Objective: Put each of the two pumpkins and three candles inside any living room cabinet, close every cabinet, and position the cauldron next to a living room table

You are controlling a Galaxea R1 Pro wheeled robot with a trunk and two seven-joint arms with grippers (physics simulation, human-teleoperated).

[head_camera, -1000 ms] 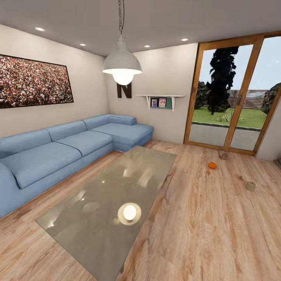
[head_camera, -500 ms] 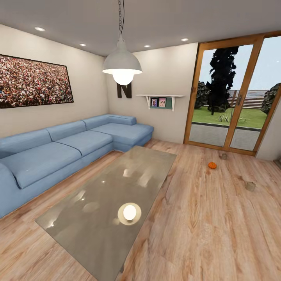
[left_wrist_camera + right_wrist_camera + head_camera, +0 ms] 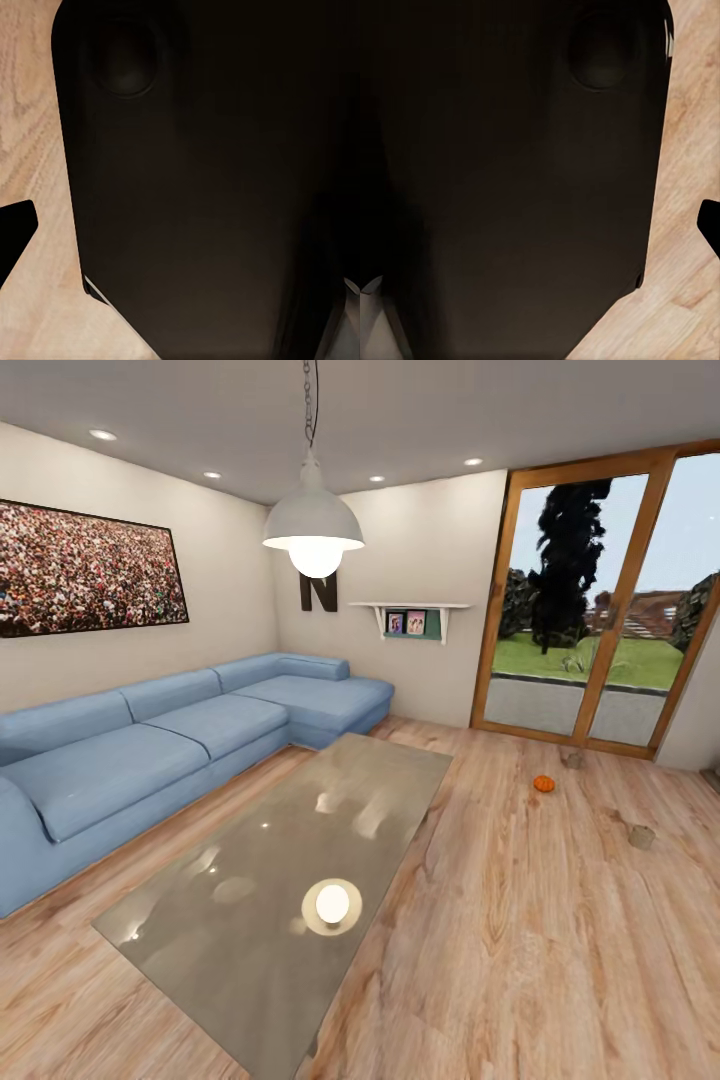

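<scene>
One pumpkin (image 3: 543, 784) and two candles (image 3: 641, 838) (image 3: 574, 760) lying on the wood floor (image 3: 520, 920) near the glass doors (image 3: 590, 610), well apart from the glass table (image 3: 290, 880) beside the sofa (image 3: 150, 750). Probably surveying the room, collecting not yet begun; next, driving toward the pumpkin. End effector positions and grip state impossible to tell, both wrist views facing dark bodywork.

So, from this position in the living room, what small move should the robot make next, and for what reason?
Probably drive forward and to the right, toward the pumpkin. It lies on the bare wooden floor well beyond arm's reach, right of the glass table, with one candle nearer on the right and another candle behind it by the glass doors. Nothing stands in the way.
</scene>
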